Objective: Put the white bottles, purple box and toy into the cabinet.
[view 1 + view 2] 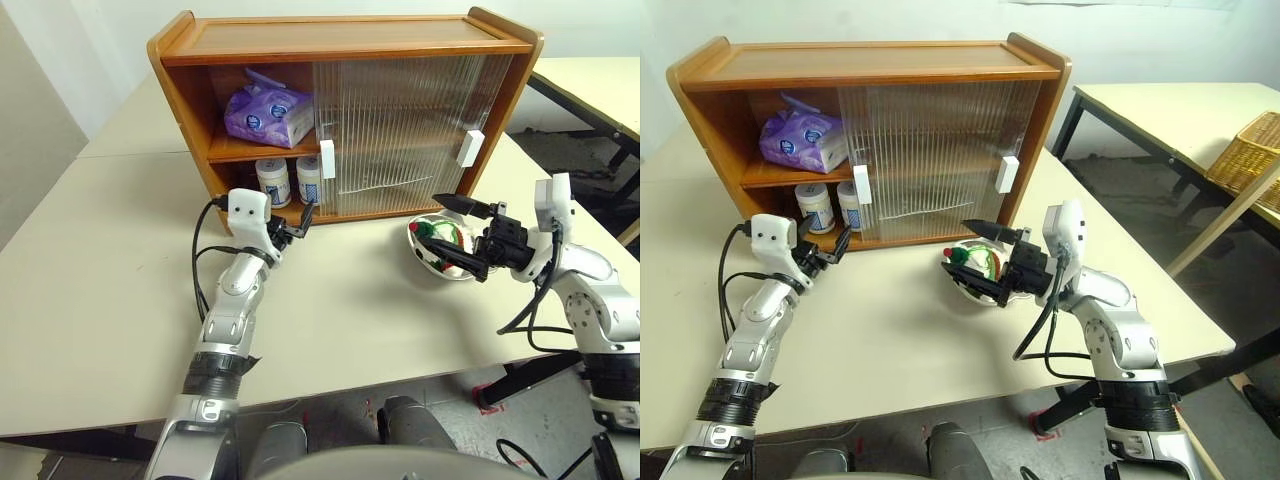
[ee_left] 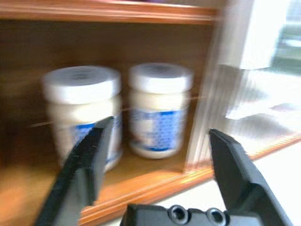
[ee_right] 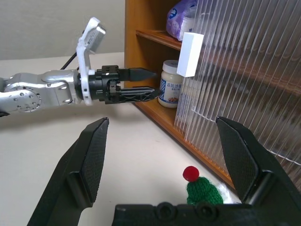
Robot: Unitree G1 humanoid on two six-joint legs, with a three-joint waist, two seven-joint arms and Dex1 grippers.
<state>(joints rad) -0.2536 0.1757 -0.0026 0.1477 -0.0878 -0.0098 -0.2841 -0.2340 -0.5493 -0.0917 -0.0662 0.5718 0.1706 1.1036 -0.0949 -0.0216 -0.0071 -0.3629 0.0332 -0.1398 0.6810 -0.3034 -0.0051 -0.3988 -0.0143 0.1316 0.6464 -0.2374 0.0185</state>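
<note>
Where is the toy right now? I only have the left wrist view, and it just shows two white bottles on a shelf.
Observer: The toy lies in a metal bowl on the table, in front of the cabinet.
Operator: And the purple box?
Observer: The purple box sits on the upper shelf, above the white bottles.
Operator: Is the right gripper holding anything?
Observer: No, the right gripper is open and empty, near the toy.

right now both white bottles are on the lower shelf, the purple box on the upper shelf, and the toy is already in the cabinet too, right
Not quite: the toy is not in the cabinet. The left eye view shows it lying in a metal bowl on the table, in front of the cabinet. The rest holds: both white bottles stand on the lower shelf and the purple box lies on the upper shelf.
</note>
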